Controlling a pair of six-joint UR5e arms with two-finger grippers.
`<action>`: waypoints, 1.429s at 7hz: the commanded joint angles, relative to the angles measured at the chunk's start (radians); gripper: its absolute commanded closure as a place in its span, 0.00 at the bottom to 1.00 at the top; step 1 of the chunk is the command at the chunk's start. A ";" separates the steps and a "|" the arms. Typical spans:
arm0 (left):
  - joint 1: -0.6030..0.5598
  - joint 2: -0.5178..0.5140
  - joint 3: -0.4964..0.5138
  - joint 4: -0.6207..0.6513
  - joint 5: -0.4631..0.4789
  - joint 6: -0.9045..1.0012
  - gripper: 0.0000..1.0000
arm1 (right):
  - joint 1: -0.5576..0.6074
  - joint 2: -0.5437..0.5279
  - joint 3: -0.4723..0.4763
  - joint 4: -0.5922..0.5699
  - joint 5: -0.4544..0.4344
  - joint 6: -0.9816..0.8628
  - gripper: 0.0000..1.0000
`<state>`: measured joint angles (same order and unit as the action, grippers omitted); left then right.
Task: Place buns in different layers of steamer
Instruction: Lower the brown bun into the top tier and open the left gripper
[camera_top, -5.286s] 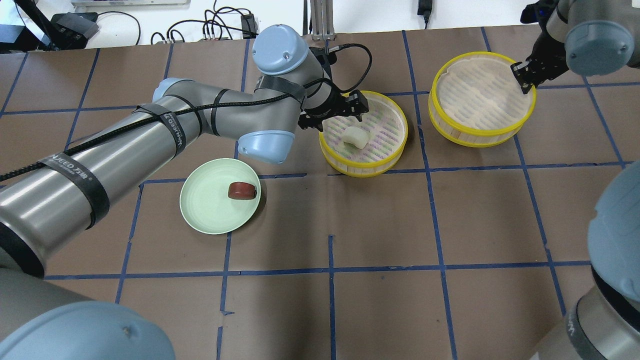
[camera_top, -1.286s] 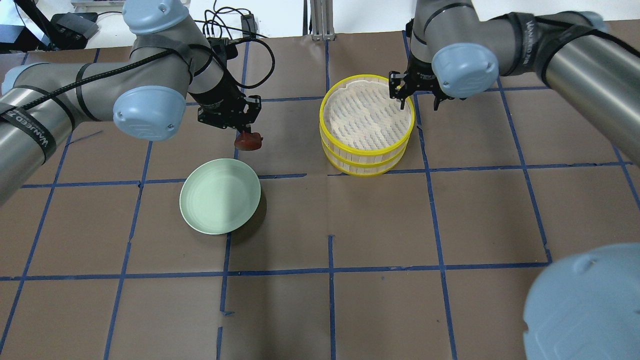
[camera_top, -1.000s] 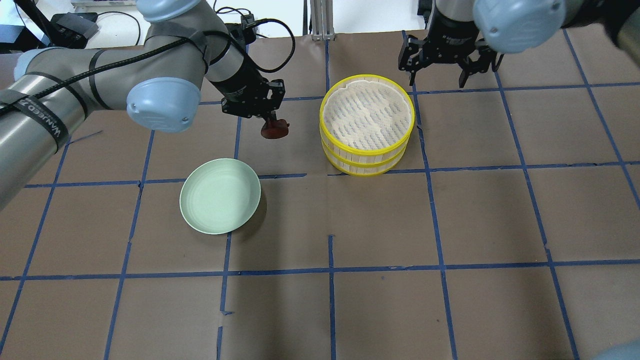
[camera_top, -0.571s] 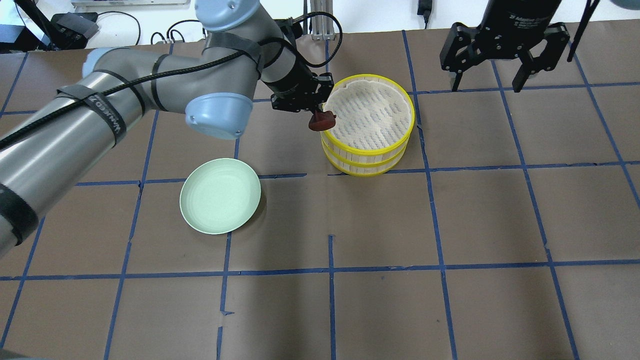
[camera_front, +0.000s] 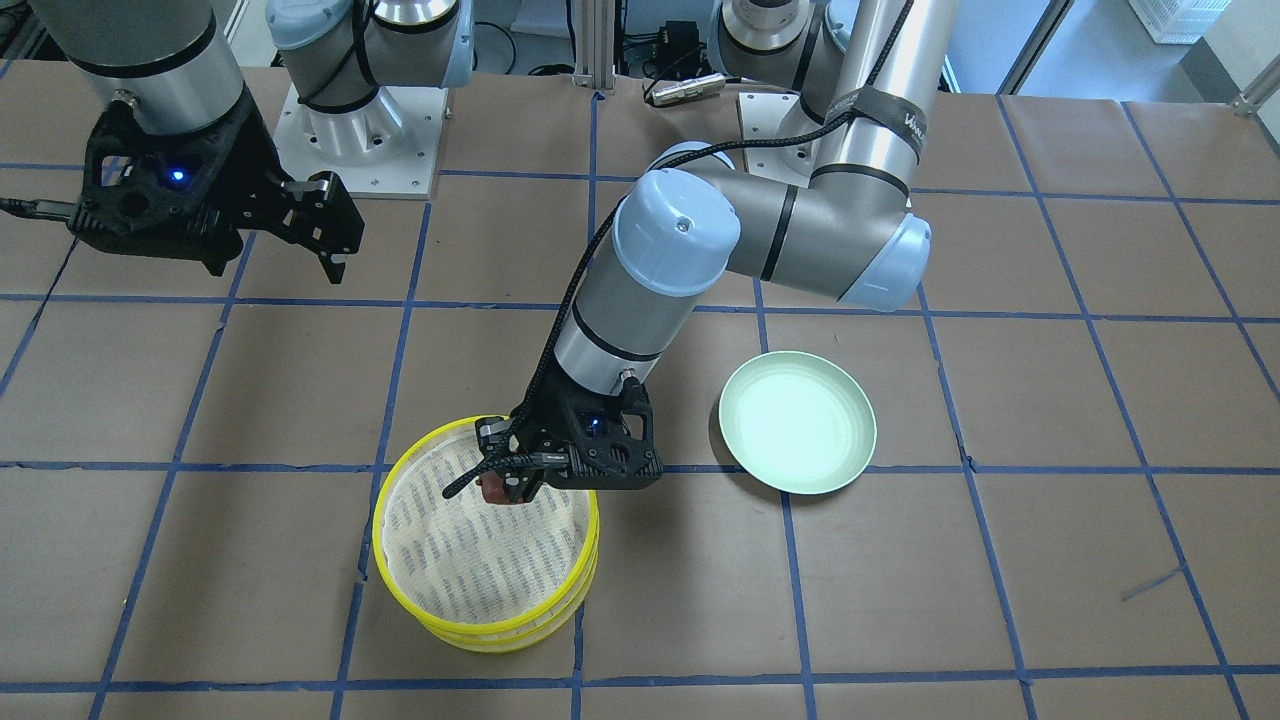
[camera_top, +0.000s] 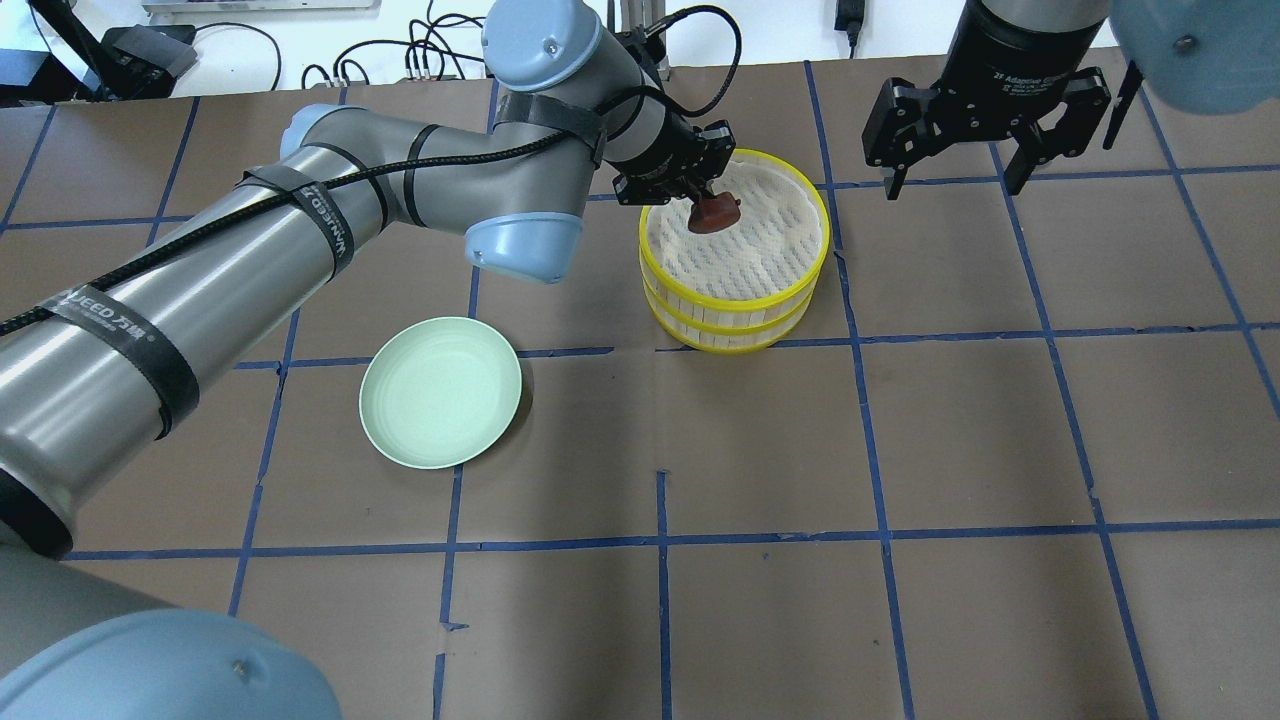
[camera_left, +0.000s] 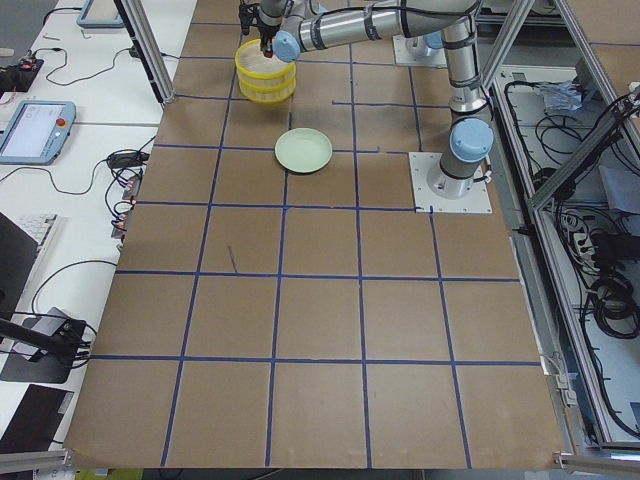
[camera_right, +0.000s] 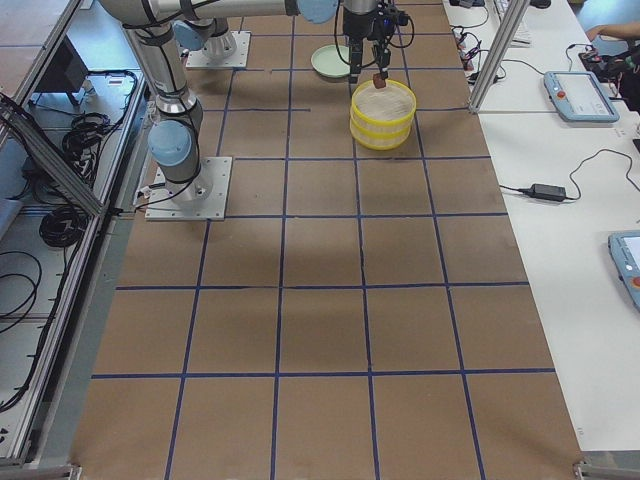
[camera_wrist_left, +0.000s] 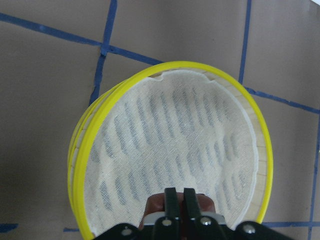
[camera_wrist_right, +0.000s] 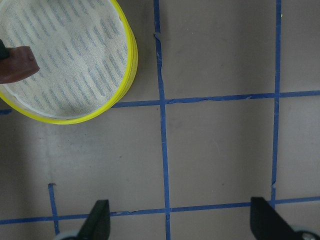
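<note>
Two steamer layers (camera_top: 735, 300) with yellow rims stand stacked at the table's far middle. My left gripper (camera_top: 706, 205) is shut on the dark reddish-brown bun (camera_top: 716, 213) and holds it just above the top layer's mesh floor, near its far-left rim. The left wrist view shows the bun (camera_wrist_left: 156, 204) between the shut fingers (camera_wrist_left: 172, 197) over the top layer (camera_wrist_left: 250, 105). My right gripper (camera_top: 950, 185) is open and empty, raised to the right of the stack. It also shows in the right wrist view (camera_wrist_right: 181, 220). The white bun is hidden.
An empty pale green plate (camera_top: 440, 392) lies to the front left of the stack in the top view, and to its back right in the front-facing view (camera_front: 797, 422). Brown paper with blue tape lines covers the table. Cables and a metal post stand at the far edge.
The second layer was set on the one with the white bun. My left gripper carried the brown bun from the plate side to over the top layer. My right gripper let go and drew back right.
</note>
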<state>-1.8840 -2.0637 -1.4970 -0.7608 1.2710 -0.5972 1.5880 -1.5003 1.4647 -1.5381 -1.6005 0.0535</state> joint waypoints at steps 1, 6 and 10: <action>-0.001 -0.024 0.009 0.003 -0.002 -0.003 0.00 | -0.006 0.000 0.008 -0.005 0.034 -0.007 0.00; 0.152 0.113 -0.015 -0.288 0.011 0.409 0.00 | 0.004 -0.005 0.005 -0.005 0.034 -0.007 0.00; 0.377 0.336 0.015 -0.711 0.071 0.643 0.00 | 0.001 -0.006 -0.007 0.013 0.030 0.002 0.00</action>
<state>-1.5468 -1.7978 -1.4926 -1.3531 1.3353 0.0278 1.5927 -1.5062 1.4596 -1.5273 -1.5706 0.0536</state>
